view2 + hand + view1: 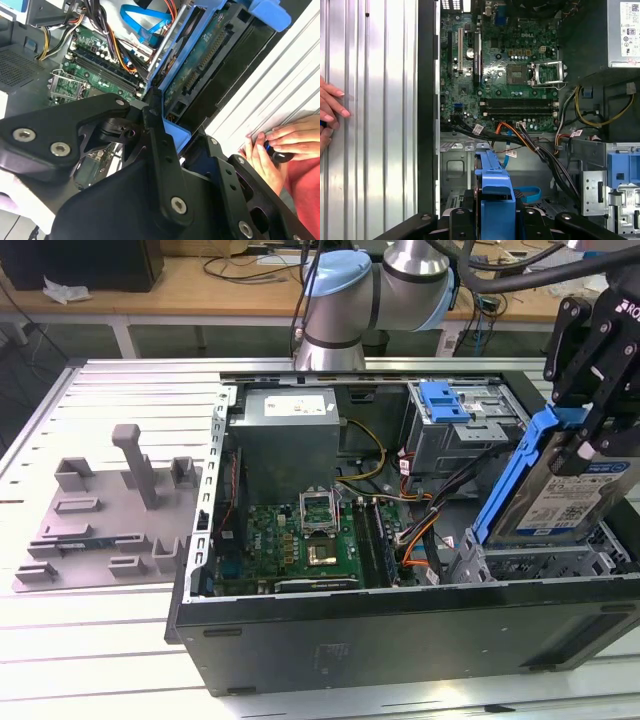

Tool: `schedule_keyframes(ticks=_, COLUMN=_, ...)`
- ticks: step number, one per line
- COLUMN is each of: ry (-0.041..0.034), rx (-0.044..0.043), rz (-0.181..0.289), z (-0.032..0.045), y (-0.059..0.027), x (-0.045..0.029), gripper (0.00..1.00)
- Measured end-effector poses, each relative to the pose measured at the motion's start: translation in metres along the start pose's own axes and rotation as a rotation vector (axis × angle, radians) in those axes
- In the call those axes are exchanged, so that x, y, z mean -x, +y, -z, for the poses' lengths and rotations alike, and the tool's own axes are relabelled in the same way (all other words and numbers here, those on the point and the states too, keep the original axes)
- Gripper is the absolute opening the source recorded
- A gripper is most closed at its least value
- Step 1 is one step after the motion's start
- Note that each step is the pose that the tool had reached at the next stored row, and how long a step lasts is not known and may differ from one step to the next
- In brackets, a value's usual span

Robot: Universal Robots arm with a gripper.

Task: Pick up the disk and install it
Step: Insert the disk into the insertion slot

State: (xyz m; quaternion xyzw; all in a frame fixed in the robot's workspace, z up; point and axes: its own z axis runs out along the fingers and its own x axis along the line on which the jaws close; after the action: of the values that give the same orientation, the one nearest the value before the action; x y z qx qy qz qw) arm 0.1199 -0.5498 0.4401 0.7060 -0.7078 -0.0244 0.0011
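Clamping the disk (560,498) at its top, the gripper (592,432) holds it steeply tilted over the bay (535,565), at the exterior view's right.

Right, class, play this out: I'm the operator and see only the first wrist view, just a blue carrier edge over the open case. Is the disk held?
Observer: Yes. In the exterior view the gripper is shut on the disk at its upper end.
Operator: Is it lying flat?
Observer: No, it is tilted, label face showing, lower end down by the metal bay at the exterior view's right.
Operator: Anything else nearby?
Observer: A grey fixture plate lies on the slatted table at the exterior view's left.
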Motion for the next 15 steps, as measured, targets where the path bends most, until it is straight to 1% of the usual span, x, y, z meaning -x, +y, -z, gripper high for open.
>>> schedule_keyframes(ticks=15, ry=-0.0002, rx=0.0000, rz=0.001, z=-0.0109, y=-0.0004, x=-0.0010, gripper=0.37)
